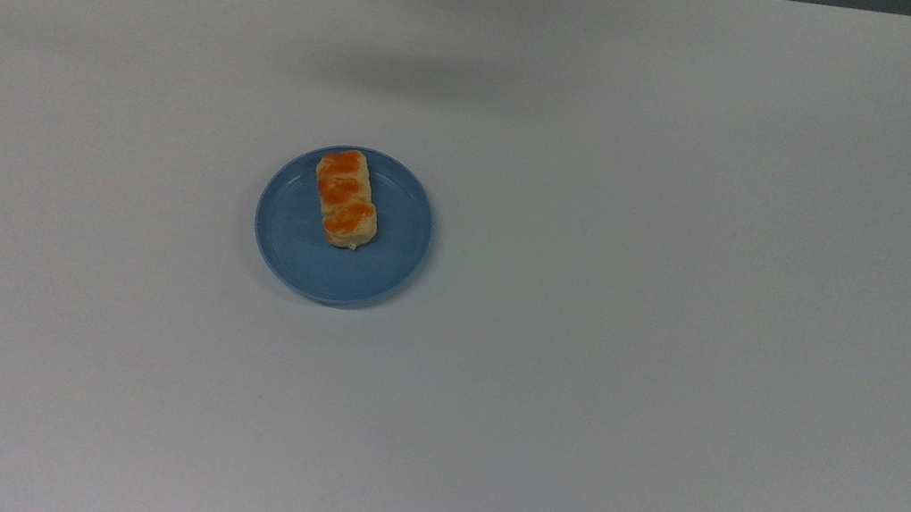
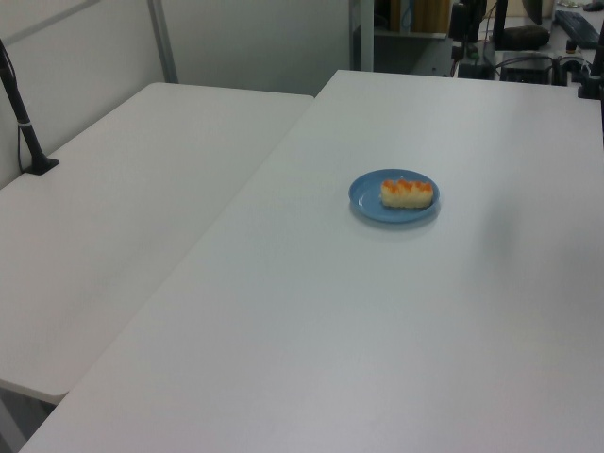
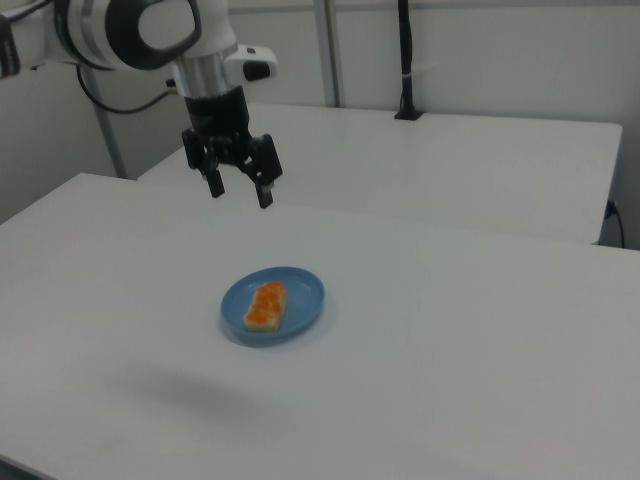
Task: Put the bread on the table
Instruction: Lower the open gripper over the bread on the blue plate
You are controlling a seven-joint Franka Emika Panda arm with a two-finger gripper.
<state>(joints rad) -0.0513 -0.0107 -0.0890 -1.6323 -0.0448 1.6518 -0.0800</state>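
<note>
While the gripper (image 3: 240, 189) is held high with jaws spread and empty, the bread (image 3: 265, 304) is seen below it, lengthwise on the blue plate (image 3: 300, 290).

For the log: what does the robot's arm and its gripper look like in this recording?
In the right view, the arm has glossy white rounded shells with dark grey joint bands, a white wrist block and a black cable looping beside it. The gripper is all black: a blocky body with two short, straight fingers.
</note>
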